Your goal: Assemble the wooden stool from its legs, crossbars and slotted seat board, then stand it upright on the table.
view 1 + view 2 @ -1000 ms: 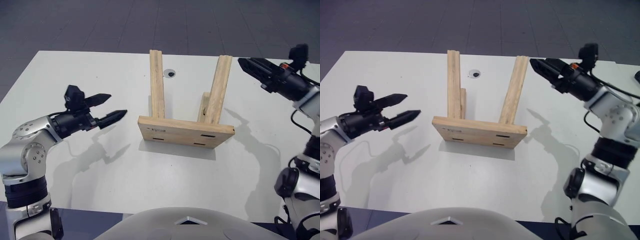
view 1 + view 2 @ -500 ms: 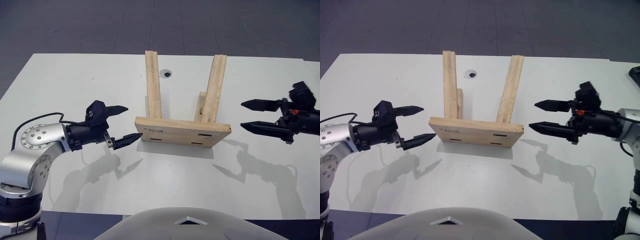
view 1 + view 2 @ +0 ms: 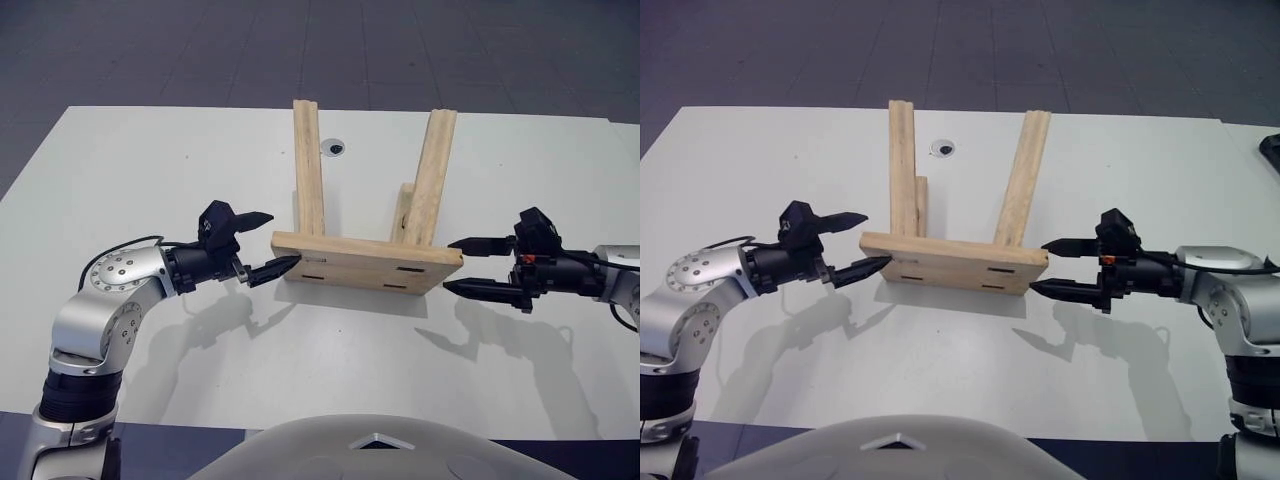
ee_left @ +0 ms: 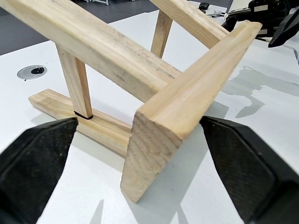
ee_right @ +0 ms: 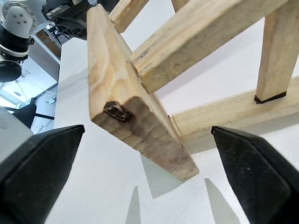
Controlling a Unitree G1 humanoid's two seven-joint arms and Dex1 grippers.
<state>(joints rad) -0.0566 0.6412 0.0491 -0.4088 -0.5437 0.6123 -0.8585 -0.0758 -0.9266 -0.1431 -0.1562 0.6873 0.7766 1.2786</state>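
The wooden stool lies on its side on the white table point(image 3: 150, 160). Its slotted seat board point(image 3: 365, 264) stands on edge, facing me. Four legs point(image 3: 308, 165) point(image 3: 432, 170) run away from it, with a short crossbar point(image 3: 405, 215) between each upper leg and the one below it. My left gripper point(image 3: 285, 237) is open at the board's left end point(image 4: 159, 140), one black finger point(image 4: 32, 158) on each side of it with gaps. At the right end point(image 5: 135, 126) my right gripper point(image 3: 448, 265) is open too, and its fingers point(image 5: 37, 158) stand apart from the wood.
A round cable grommet point(image 3: 337, 148) sits in the table between the legs near the back. Bare table lies in front of the board and to both sides. Beyond the far edge is dark floor.
Both grippers have closed in on the seat board's ends. The right arm came down from the back right. The stool has not moved.
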